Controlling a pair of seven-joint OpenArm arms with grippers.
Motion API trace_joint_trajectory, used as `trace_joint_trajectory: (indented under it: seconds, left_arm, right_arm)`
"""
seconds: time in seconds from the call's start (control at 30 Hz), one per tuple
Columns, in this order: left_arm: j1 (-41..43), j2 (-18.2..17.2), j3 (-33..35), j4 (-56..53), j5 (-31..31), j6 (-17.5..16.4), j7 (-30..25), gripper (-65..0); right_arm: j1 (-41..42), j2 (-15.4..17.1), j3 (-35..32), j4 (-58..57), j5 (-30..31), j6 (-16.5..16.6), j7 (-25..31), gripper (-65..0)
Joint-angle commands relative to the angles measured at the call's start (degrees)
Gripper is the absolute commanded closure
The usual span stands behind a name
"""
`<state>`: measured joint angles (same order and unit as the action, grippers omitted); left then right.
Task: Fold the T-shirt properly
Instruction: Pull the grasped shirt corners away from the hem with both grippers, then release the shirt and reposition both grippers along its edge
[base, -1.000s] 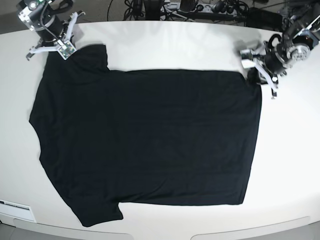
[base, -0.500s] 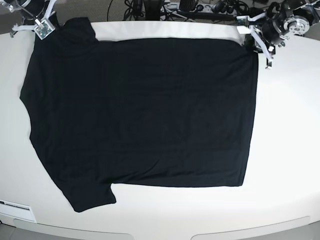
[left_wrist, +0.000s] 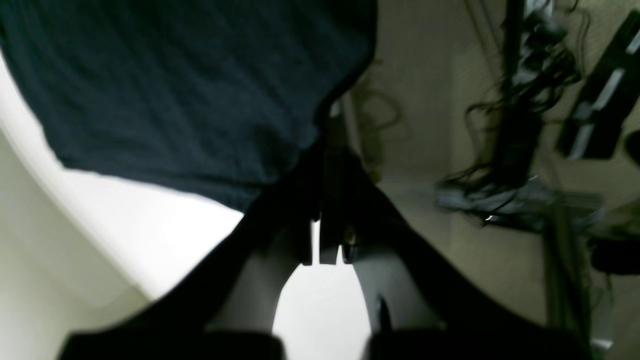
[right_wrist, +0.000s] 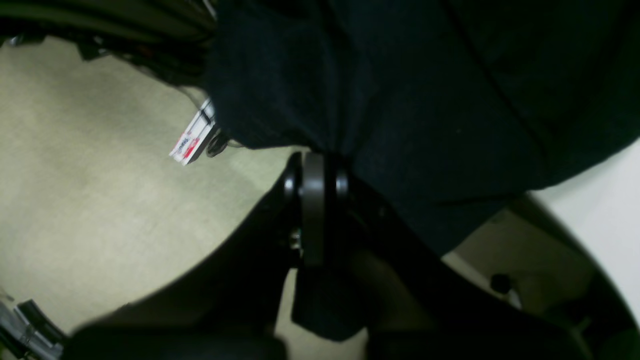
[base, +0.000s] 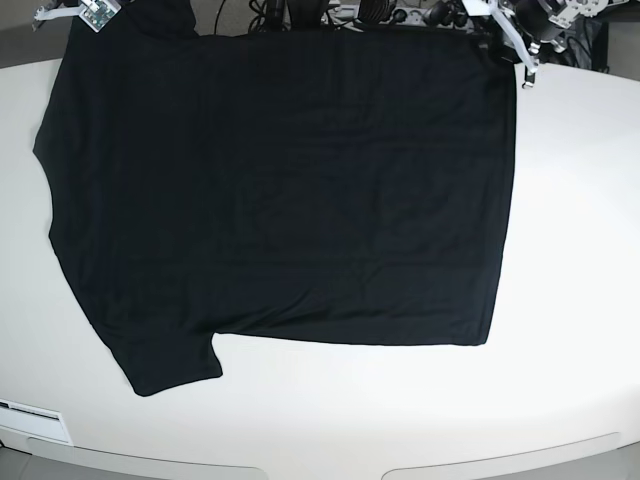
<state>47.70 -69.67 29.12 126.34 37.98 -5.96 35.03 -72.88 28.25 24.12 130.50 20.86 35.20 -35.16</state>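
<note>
A: Left gripper (left_wrist: 322, 220) — jaws pressed together, pinching a corner of the T-shirt (base: 280, 190). In the left wrist view the dark cloth spreads up and away from the fingertips, with the white surface (base: 570, 250) below it and a tangle of cables (left_wrist: 520, 100) off beyond the cloth's edge.

B: Right gripper (right_wrist: 320, 172)?

A: Also clamped tight on cloth. The right wrist view shows the T-shirt bunched right at the pinch point, a sleeve hem running off to one side, floor (right_wrist: 90, 165) under it.

B: Where are both relative to the T-shirt in the base view?

A: At its two far corners, up at the top edge of the picture. The left gripper (base: 520, 40) sits at the T-shirt's far hem corner; of the right one only a small part shows by the far sleeve, too cropped to read.

B: And the T-shirt itself?

A: Spread out, plain black side up, far edge held up and reaching past the surface's far rim. Long axis runs side to side: hem toward the left gripper's side, sleeves and shoulders toward the right gripper's side. The near sleeve points at the surface's near edge.
</note>
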Motion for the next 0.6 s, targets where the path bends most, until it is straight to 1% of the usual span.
trace_joint_trajectory:
  seconds: [0.0,0.17,0.2,0.3,0.33,0.37,0.47,0.57]
  left_arm:
    - [0.98,-0.98,-0.33,0.9,1.22,1.14,0.7,0.0]
    - [1.9,-0.96,-0.35,0.9,4.79,3.78,0.87,0.0]
    - [1.79,-0.96,-0.57,0.9,6.34,5.42,0.96,0.0]
    - [1.79,-0.94,-1.7,0.9,11.26,13.53,2.51,0.0]
    - [1.79,-0.92,-2.16,0.9,12.79,15.37,3.04,0.0]
    - [1.79,-0.94,-2.78,0.9,13.97,16.41,3.02,0.0]
    - [1.79,-0.44,-5.18,0.9,14.73,16.55,2.23,0.0]
    - [1.77,1.99,-9.38,0.9,13.68,16.52,-0.9,0.0]
  right_arm:
    - [-1.27,0.31,0.35,0.81,0.17,0.17,0.44,0.0]
    - [-0.09,0.33,0.37,1.14,0.13,-0.9,3.89,0.0]
    - [0.79,0.33,0.37,1.44,0.11,-0.94,3.87,0.0]
    - [3.61,0.33,0.37,2.43,-0.57,-2.62,3.87,0.0]
    - [4.63,0.33,0.37,2.84,-1.49,-3.17,3.87,0.0]
    - [5.64,0.33,0.37,3.21,-2.14,-3.41,3.87,0.0]
    - [8.52,0.35,0.37,4.15,-4.81,-5.22,3.89,0.0]
    - [11.61,0.35,0.37,4.28,-4.55,-7.98,5.05,0.0]
